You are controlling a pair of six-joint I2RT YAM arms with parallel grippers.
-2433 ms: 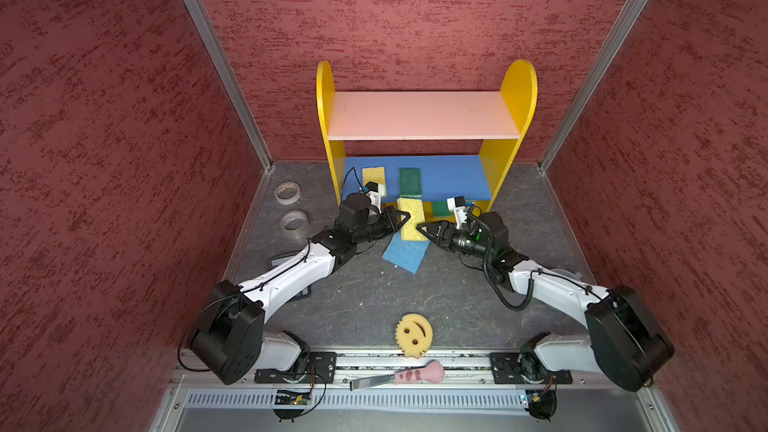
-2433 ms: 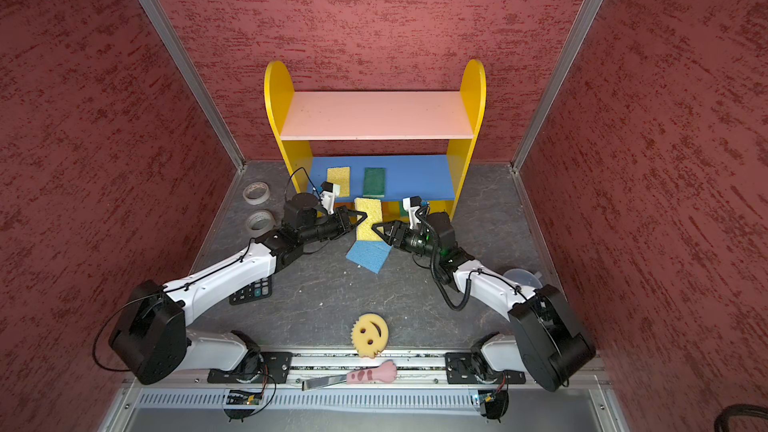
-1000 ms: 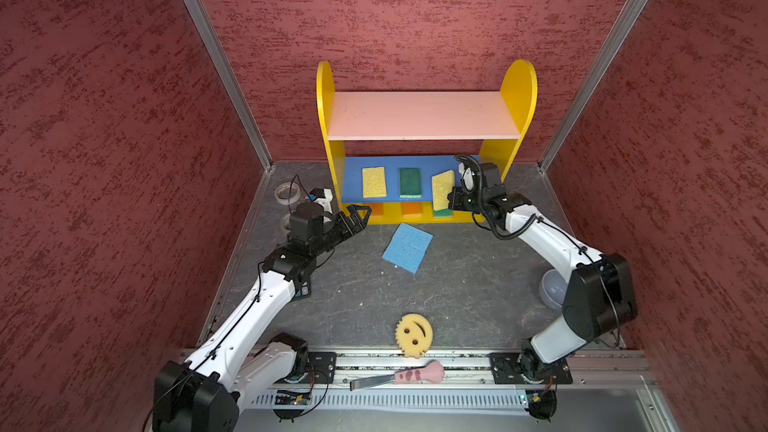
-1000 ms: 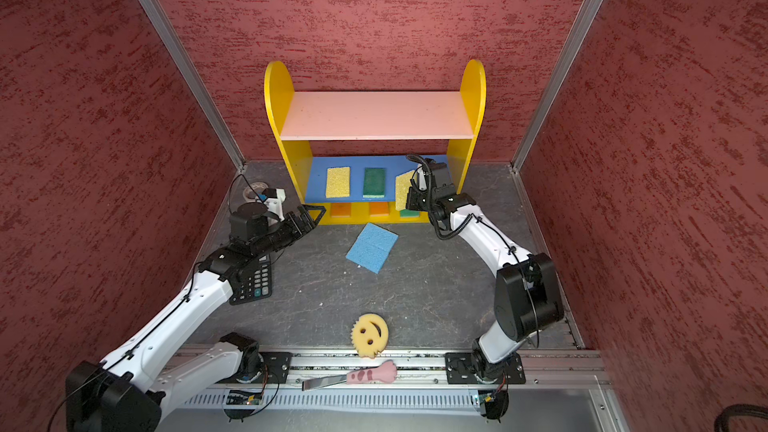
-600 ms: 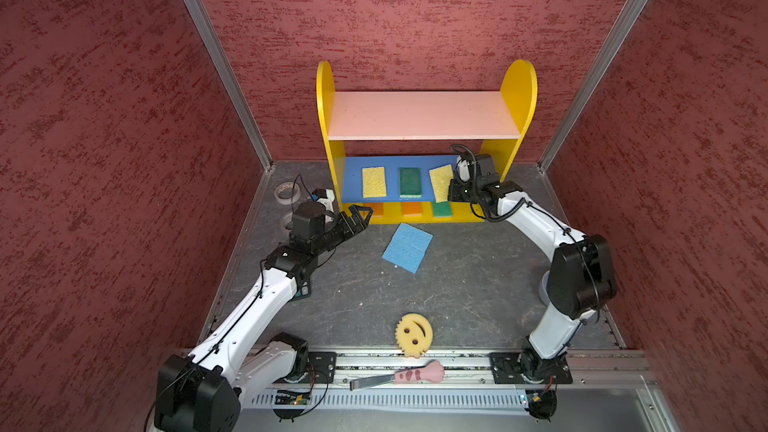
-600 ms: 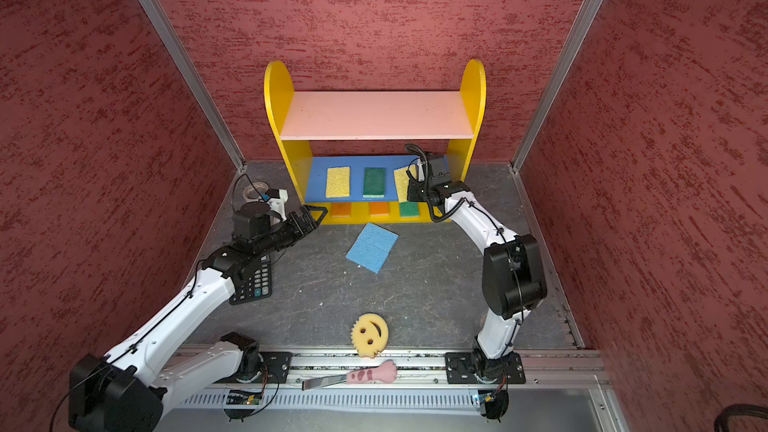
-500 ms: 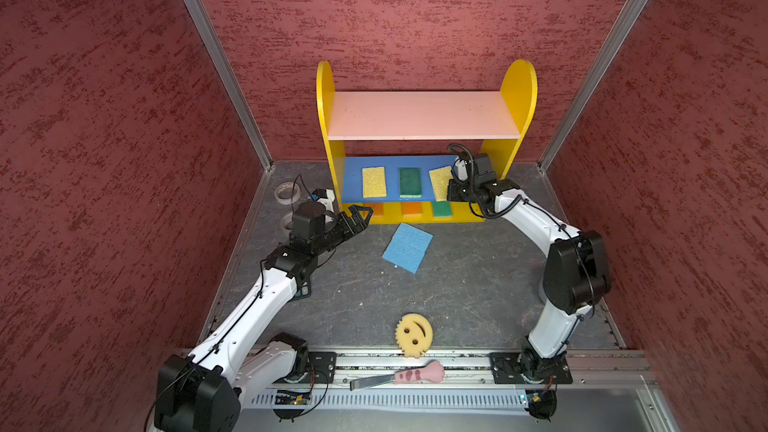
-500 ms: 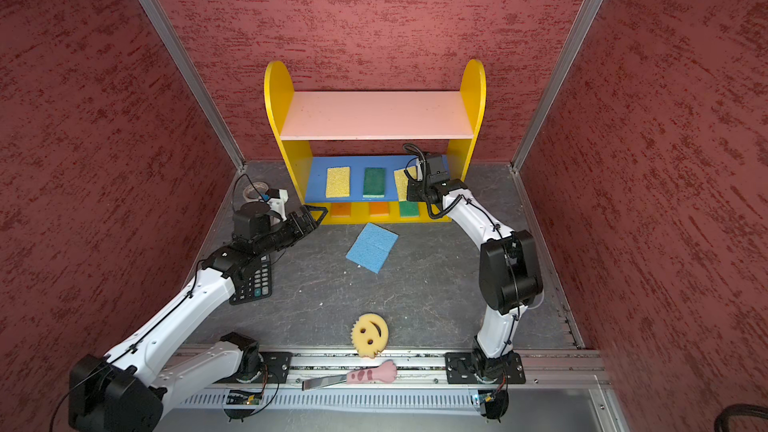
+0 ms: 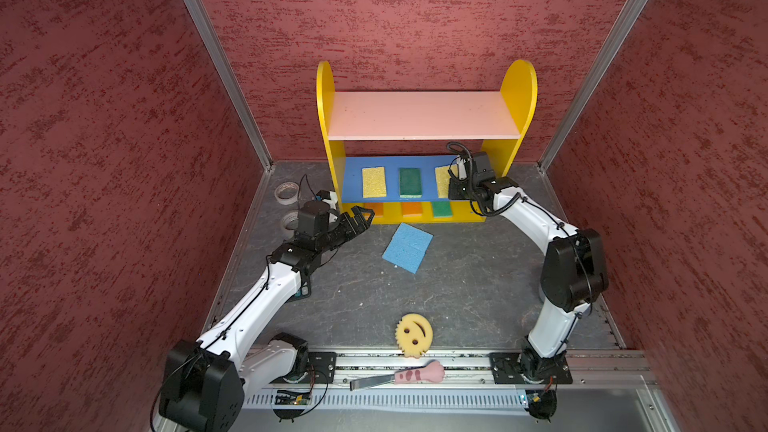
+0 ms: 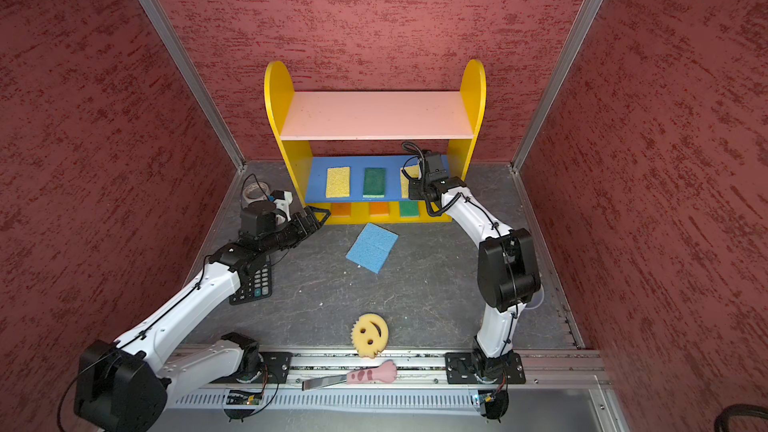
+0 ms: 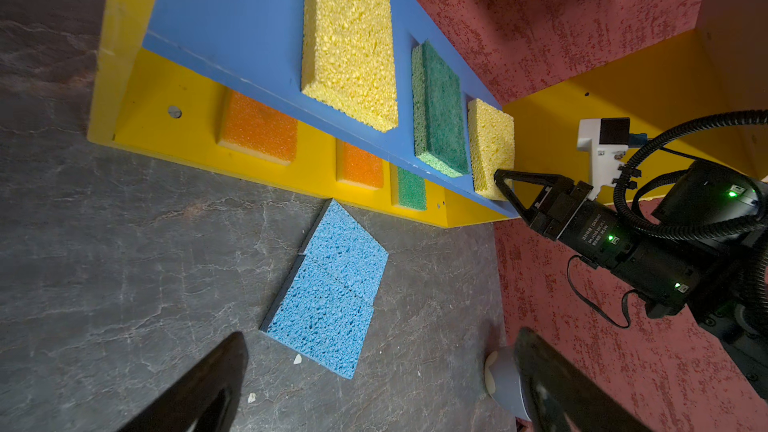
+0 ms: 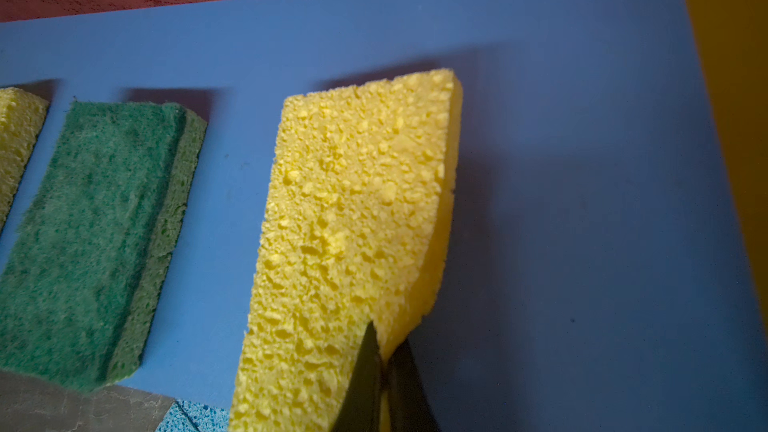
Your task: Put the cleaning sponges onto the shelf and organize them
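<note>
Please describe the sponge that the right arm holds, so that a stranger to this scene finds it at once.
Find the yellow-sided shelf at the back wall, then its blue middle board. In the row on it, take the yellow sponge at the right end. Unlike the other yellow sponge, it is pinched by black fingers.

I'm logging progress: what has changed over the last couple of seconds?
The right gripper carried the yellow sponge from in front of the shelf onto the right end of the blue board and still pinches it. The left gripper drew back leftward, open. Unmoved: blue sponges, smiley sponge, other shelved sponges.
</note>
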